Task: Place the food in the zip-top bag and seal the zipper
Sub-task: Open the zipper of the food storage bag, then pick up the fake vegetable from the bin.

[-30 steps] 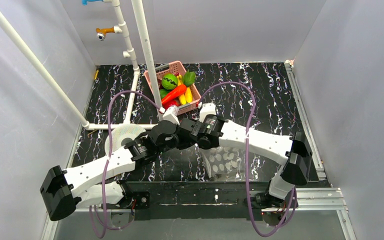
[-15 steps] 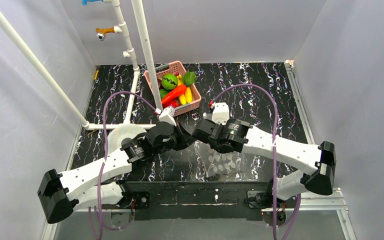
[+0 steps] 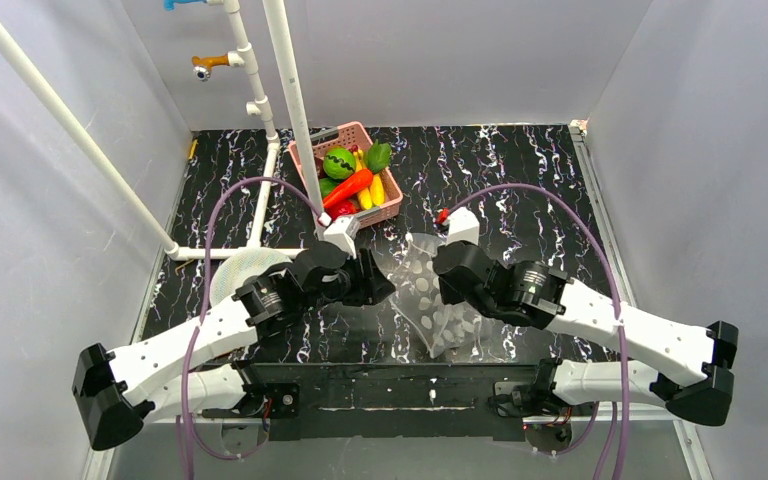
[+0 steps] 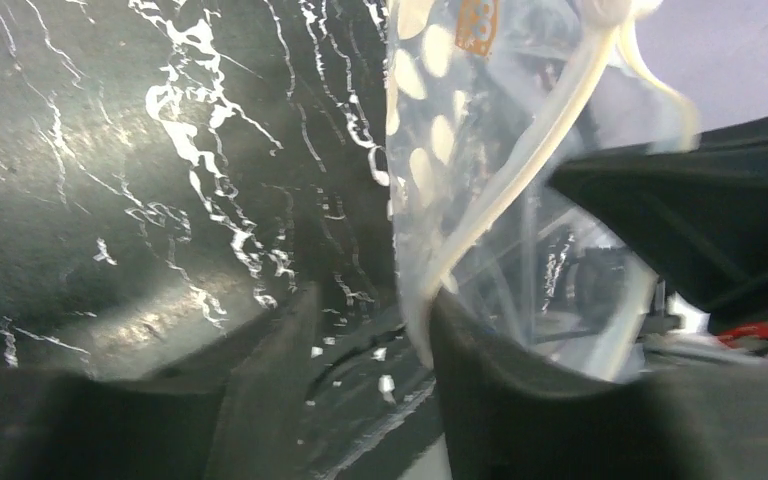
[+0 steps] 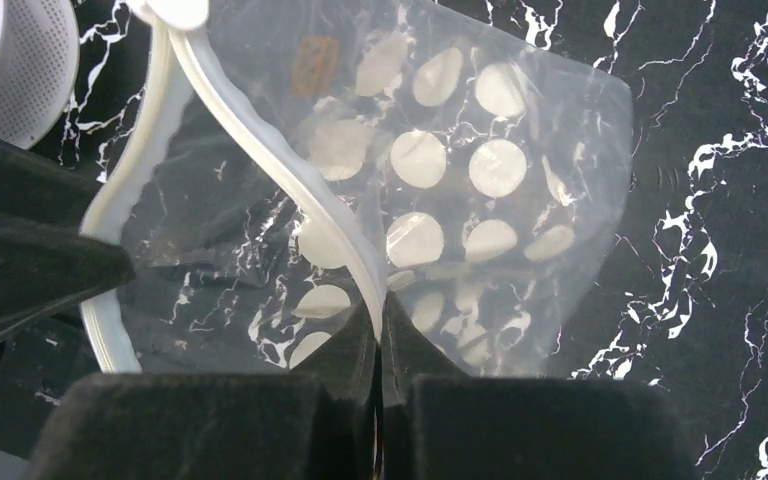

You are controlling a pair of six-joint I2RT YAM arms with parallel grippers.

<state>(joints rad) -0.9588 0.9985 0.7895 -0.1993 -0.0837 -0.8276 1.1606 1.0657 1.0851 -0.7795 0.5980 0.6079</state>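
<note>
While the right gripper (image 5: 380,310) pinches the zip-top bag's (image 5: 500,170) zipper (image 5: 250,137), the left gripper (image 4: 372,300), at its nine o'clock, stands part-open, empty.

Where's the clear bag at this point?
Top view: the bag is mid-table, between the left end effector and the right end effector pinching its rim, nearer than the pink basket.

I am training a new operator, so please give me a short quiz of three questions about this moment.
1. True or false: the food already lies inside the zip-top bag.
2. What do the right fingers pinch? A) a carrot B) the zipper at the bag's mouth C) a white pipe
3. Fill in: the left fingers stand ___ (open or shut).
Key: 1 false, it is in the pink basket; 2 B; 3 open.
</note>
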